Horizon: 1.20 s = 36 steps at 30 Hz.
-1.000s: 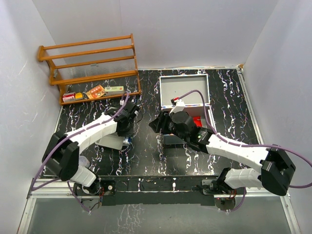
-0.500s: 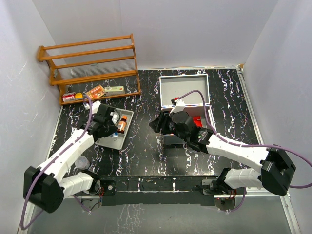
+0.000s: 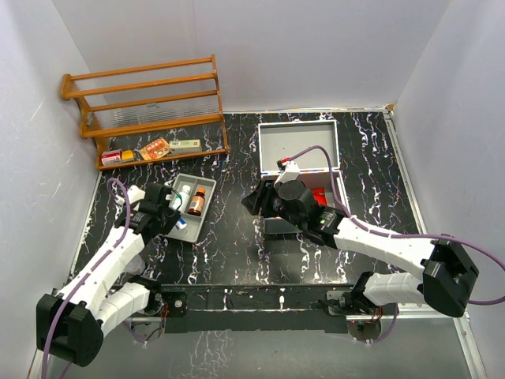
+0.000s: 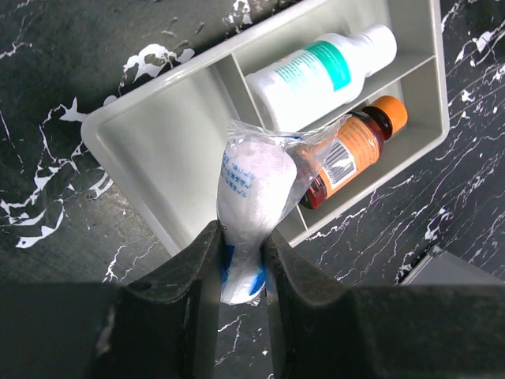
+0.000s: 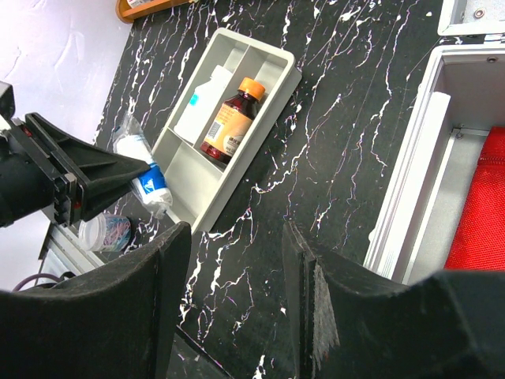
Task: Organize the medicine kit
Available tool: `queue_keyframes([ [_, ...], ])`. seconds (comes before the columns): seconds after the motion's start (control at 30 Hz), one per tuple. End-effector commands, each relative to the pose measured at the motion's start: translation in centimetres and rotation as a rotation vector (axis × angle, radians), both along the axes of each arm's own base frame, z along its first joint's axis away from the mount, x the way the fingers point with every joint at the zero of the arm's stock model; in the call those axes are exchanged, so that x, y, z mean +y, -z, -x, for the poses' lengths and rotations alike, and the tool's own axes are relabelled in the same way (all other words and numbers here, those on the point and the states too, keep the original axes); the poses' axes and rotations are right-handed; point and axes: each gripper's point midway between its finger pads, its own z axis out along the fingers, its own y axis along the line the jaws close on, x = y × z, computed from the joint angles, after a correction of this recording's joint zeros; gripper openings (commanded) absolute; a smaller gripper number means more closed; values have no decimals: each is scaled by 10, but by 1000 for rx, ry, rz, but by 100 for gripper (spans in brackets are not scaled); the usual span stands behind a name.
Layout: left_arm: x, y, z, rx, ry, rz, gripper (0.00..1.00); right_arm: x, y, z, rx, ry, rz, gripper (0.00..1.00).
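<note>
Medicine kit: lid open, one red item inside. Divided tray: two bottles waiting. Left jaws clamp wrapped bandage roll; right jaws open, empty. Packing well under way.

Table: black marble-look top with white veins, smooth, slight sheen.
Kit: silver-grey metal, matt, smooth walls.
Red liner in it: woven, mesh-like cloth.
Tray: grey plastic, matt, smooth.
White bottle: opaque plastic, soft gloss, teal printed label.
Amber bottle: translucent brown and glossy, orange plastic cap, paper label.
Roll: white, in clear crinkly film with blue print.
Left gripper and right gripper: black plastic, matt, slightly grainy.
Rack: orange-brown wood, varnished.
</note>
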Motion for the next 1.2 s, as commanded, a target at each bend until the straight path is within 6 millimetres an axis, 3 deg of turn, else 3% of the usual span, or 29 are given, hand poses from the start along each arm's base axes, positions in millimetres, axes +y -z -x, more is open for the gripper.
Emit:
queue_keyframes([
  [0.0,-2,7,1,-11,-99,95,21,1,-15,-5,-47,13,-42,47],
  [0.23,-8,30,5,39,-127,154,23,0,-15,-5,-49,14,-39,48],
  [0.33,-8,35,6,58,-136,156,33,1,-16,-4,-51,9,-41,48],
  [0.47,-1,35,8,78,-135,107,47,1,-17,-4,-53,5,-41,48],
  [0.7,11,11,6,58,-70,6,49,0,-20,-5,-56,15,-38,48],
  [0.83,13,-9,-4,26,69,-82,52,-2,-24,-8,-66,33,-32,48],
  [0.93,-2,-21,-20,-17,291,-128,53,-5,-26,-13,-74,57,-16,48],
  [1.07,-22,-17,-31,21,570,-173,51,-10,-27,-17,-82,82,9,49],
  [1.17,-28,-12,-41,64,666,-192,43,-13,-27,-18,-87,95,18,49],
])
